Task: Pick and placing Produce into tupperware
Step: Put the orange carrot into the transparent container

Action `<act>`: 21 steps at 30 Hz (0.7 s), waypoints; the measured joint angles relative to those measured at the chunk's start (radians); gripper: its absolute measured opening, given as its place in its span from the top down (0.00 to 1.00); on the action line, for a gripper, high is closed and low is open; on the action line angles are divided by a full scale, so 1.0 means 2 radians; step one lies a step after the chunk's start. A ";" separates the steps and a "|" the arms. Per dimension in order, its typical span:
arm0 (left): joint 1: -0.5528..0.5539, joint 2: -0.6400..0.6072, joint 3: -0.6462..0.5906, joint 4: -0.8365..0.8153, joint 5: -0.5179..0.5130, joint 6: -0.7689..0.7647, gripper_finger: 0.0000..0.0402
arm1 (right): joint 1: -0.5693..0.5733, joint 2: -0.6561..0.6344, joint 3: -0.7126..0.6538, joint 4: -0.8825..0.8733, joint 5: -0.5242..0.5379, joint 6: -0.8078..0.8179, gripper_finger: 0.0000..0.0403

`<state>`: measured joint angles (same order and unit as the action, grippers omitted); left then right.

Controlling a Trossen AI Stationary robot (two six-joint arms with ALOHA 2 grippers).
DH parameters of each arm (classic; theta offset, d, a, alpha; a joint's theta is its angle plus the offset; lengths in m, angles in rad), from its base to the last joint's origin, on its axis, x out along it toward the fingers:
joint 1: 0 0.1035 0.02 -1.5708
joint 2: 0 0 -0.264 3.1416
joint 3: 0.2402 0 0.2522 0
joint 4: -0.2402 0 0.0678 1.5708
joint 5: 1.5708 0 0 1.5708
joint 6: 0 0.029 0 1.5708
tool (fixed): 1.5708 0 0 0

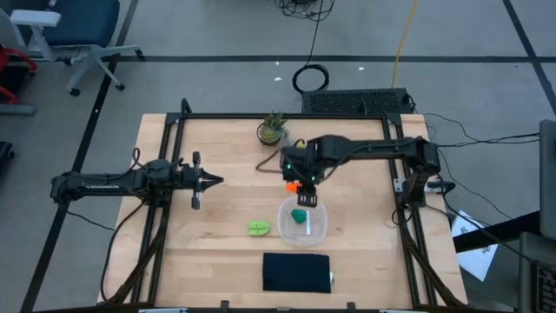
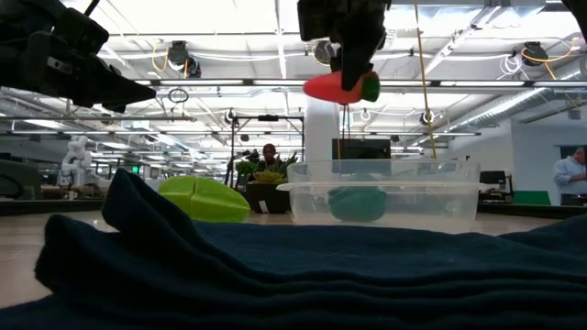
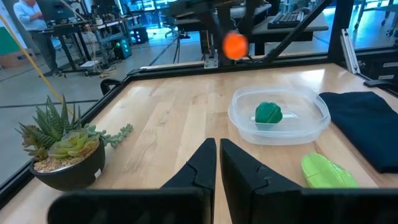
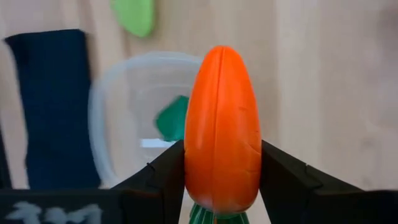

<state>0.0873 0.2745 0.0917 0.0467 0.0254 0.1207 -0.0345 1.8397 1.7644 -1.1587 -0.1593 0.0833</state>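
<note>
One piece in: dark green lump (image 1: 300,216) in tupperware (image 1: 318,231), centre frame | right gripper (image 1: 300,184) clamps carrot (image 4: 222,127) above its upper rim | left gripper (image 1: 216,181) closed, idle | advice: centre over tupperware, lower, then release.

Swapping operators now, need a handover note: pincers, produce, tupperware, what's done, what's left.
Right pincer: shut on the carrot, held in the air above the tupperware's far rim, not yet centred over it.
Left pincer: shut, empty, waiting over the table's left side.
Done: dark green lump is inside the tupperware.
Left: drop the carrot in, then fetch the lime-green leafy piece, lying on the table just left of the tupperware.
Black pad lies at the near edge, potted plant at the far edge.
</note>
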 joint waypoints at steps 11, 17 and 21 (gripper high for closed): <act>0.000 0.000 0.000 0.000 0.000 -0.006 0.94 | 0.064 0.000 -0.041 0.061 -0.022 0.046 0.60; 0.000 0.000 0.000 0.001 0.000 -0.006 0.94 | 0.082 0.000 -0.093 0.099 -0.028 0.062 0.60; 0.000 0.000 0.000 0.001 0.000 -0.007 0.94 | 0.084 0.000 -0.129 0.127 -0.028 0.067 0.60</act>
<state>0.0874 0.2746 0.0917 0.0483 0.0257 0.1073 0.1329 1.8397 1.5070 -0.9043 -0.2144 0.2169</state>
